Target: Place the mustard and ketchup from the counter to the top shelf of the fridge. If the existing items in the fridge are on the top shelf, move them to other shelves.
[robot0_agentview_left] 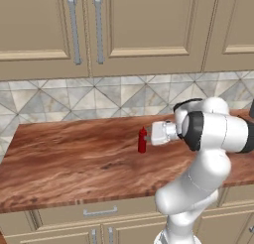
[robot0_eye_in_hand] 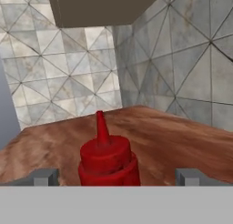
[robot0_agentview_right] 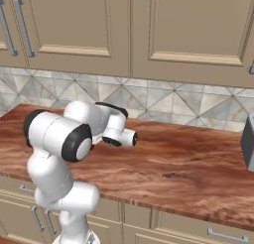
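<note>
The ketchup [robot0_agentview_left: 142, 140], a slim all-red bottle with a pointed nozzle, stands upright on the reddish-brown counter [robot0_agentview_left: 74, 158]. My gripper [robot0_agentview_left: 150, 134] reaches in level from the right, just beside the bottle. In the hand view the ketchup [robot0_eye_in_hand: 108, 160] sits low and centred between the two finger tips, which stand wide apart on either side without touching it; the gripper [robot0_eye_in_hand: 117, 177] is open. From the right base view my hand [robot0_agentview_right: 128, 137] hides the bottle. The mustard and the fridge with its top shelf are out of view.
Beige wall cabinets [robot0_agentview_left: 134, 25] with grey bar handles hang above the grey triangle-tiled backsplash [robot0_agentview_left: 99, 99]. A grey box-like object [robot0_agentview_right: 249, 143] sits on the counter [robot0_agentview_right: 188, 163] at the far right. Drawers and cabinet doors run below the counter edge.
</note>
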### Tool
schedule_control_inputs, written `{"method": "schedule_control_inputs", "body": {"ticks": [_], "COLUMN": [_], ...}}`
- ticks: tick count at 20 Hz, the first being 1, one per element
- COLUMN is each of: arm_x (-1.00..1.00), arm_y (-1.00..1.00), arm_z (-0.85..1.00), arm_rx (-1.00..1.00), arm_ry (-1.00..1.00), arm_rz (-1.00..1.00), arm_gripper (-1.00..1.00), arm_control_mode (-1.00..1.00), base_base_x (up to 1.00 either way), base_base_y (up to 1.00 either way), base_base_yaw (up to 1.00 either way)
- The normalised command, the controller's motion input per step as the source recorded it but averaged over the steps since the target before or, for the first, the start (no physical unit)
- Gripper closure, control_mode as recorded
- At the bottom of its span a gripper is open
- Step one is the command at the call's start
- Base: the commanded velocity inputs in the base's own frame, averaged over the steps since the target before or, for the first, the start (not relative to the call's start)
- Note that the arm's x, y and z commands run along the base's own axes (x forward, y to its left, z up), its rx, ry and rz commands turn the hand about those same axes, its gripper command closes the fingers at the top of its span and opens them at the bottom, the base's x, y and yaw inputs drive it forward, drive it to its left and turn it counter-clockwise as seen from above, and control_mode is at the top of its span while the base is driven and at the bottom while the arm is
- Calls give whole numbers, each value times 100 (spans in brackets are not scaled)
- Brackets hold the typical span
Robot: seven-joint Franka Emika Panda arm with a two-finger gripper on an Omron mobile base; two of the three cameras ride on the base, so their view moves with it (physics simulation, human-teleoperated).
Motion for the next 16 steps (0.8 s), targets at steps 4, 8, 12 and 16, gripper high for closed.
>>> {"method": "schedule_control_inputs", "body": {"ticks": [4, 8, 12, 16], "arm_x": [23, 3, -4, -1], "arm_y": [-7, -2, 0, 0], "arm_z": [-21, -23, -9, 0], "arm_rx": [0, 0, 0, 0], "arm_ry": [0, 0, 0, 0], "arm_rz": [0, 0, 0, 0], "arm_gripper": [-100, -100, -100, -100], "arm_control_mode": [-100, -100, -100, -100], "base_base_x": [0, 0, 0, 0], "base_base_y": [0, 0, 0, 0], "base_base_yaw": [0, 0, 0, 0]}}
